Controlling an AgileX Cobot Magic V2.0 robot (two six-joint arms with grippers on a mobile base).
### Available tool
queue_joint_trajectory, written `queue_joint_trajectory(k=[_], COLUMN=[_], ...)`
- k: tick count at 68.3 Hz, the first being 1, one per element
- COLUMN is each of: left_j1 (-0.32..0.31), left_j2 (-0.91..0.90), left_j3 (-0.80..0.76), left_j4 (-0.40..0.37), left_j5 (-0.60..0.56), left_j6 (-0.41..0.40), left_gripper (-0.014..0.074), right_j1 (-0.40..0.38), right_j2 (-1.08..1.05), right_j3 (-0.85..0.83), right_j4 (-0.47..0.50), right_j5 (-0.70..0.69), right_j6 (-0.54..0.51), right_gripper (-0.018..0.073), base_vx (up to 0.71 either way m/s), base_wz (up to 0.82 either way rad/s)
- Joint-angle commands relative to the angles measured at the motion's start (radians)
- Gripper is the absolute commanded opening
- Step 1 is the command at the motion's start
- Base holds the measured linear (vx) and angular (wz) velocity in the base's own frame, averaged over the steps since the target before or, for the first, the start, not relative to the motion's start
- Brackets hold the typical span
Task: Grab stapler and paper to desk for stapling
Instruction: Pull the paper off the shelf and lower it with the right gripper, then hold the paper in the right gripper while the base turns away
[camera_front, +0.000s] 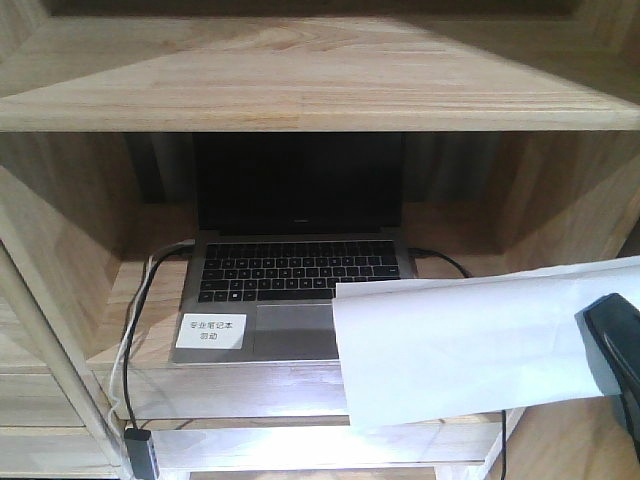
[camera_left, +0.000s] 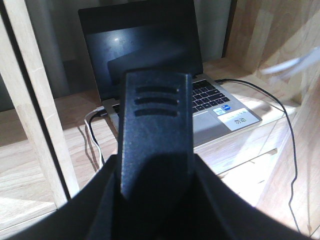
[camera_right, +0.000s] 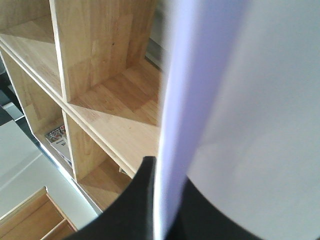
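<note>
Two things are in hand. The paper (camera_front: 470, 340), right of the laptop (camera_front: 300, 250), is pinched at its edge by the right gripper (camera_right: 165, 215); it looks light and floppy, and would likely crease. The stapler (camera_left: 155, 115), facing the laptop, is clamped in the left gripper (camera_left: 155, 200); it looks small and rigid.

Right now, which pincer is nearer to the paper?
Right. The right pincer is shut on the paper, touching it. The left pincer holds the stapler in front of the laptop; in its view the paper seems only a pale blur off to the right.
</note>
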Motion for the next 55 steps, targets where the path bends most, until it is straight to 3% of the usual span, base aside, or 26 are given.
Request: queue_joint_trajectory(k=[1,55], left_j1=[-0.004,-0.004], left_j2=[0.014,0.014], left_j3=[-0.03,-0.03], left_j4=[-0.01,-0.01], left_j5=[-0.106,-0.106], left_j6=[0.0,0.0], left_gripper=[-0.0006,-0.0006], right_j1=[0.0,0.0], right_j2=[0.001,0.001], right_j3=[0.025,0.025], right_j4=[0.013,0.013], right_j5=[-0.136,-0.136], right_j6=[-0.014,-0.014], right_gripper=[-0.0001,-0.0001], base_vx=[0.0,-0.07], base_wz=[0.0,0.01])
